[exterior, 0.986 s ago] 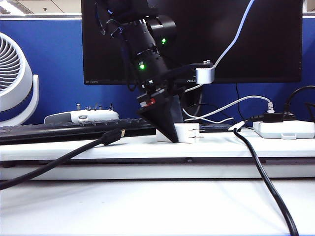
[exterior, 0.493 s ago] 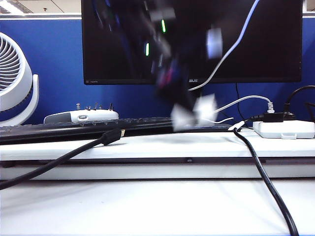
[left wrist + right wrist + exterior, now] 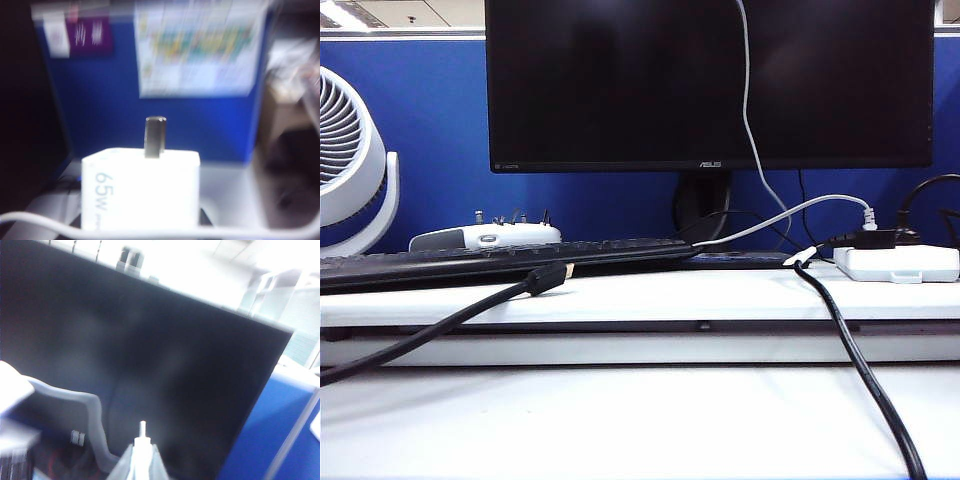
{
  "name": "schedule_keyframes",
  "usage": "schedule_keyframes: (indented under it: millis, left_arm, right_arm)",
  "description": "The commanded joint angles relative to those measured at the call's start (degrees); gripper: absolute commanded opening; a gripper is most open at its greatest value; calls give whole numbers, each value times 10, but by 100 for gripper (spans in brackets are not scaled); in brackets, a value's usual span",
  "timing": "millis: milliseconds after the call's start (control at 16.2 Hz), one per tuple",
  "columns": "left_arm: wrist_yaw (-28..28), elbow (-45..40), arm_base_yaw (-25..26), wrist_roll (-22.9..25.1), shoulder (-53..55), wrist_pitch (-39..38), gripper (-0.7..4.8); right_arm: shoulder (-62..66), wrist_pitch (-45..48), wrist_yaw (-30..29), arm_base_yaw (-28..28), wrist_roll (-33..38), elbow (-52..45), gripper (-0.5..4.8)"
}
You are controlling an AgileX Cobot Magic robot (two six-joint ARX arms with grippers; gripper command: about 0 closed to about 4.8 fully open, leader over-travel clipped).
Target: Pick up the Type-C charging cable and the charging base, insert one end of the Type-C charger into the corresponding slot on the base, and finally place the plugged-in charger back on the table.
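**A:** Where is the charger block (image 3: 140, 195) sitting?

**B:** It isn't lying on the worktop (image 3: 640, 300). It is hanging in the air right in front of the left wrist camera, with a metal prong (image 3: 155, 137) sticking out of one face. The left fingers (image 3: 205, 222) are pinching it, though the block is hiding nearly all of them.

**A:** And the white cable (image 3: 748, 100)?

**B:** One strand is dangling from above in front of the monitor (image 3: 620, 90) and running down behind the keyboard (image 3: 500, 262). Another stretch is passing just in front of the block. The right fingers (image 3: 124, 466) are pressing together on the plug end (image 3: 142, 437), whose small tip is pointing towards the dark screen.

**A:** Are the arms showing in the table camera?

**B:** No, both are working outside its frame. A black cable (image 3: 860, 370) is trailing across the worktop near the power strip (image 3: 900, 263).
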Motion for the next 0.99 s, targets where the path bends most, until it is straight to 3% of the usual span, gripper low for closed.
schedule_keyframes:
  millis: [62, 246, 431, 678, 863, 924, 986]
  left_arm:
    - [12, 0, 2, -35, -8, -51, 111]
    - [-42, 0, 4, -27, -5, -207, 111]
    - [-104, 0, 5, 38, 0, -350, 112]
    - [-271, 0, 4, 136, 0, -492, 112]
    - [-226, 0, 4, 131, -4, -466, 111]
    - [-182, 0, 4, 124, -10, -429, 111]
    - [-100, 0, 4, 72, -24, -320, 111]
  right_arm:
    - [1, 91, -2, 1, -6, 3, 0]
    - [-3, 152, -1, 1, -75, 3, 0]
    - [-5, 188, -1, 1, -80, 3, 0]
    - [-5, 226, -1, 1, -131, 3, 0]
    - [-5, 192, -1, 2, -130, 3, 0]
    - [-4, 165, -6, 2, -130, 3, 0]
    - [-3, 110, -38, 2, -128, 3, 0]
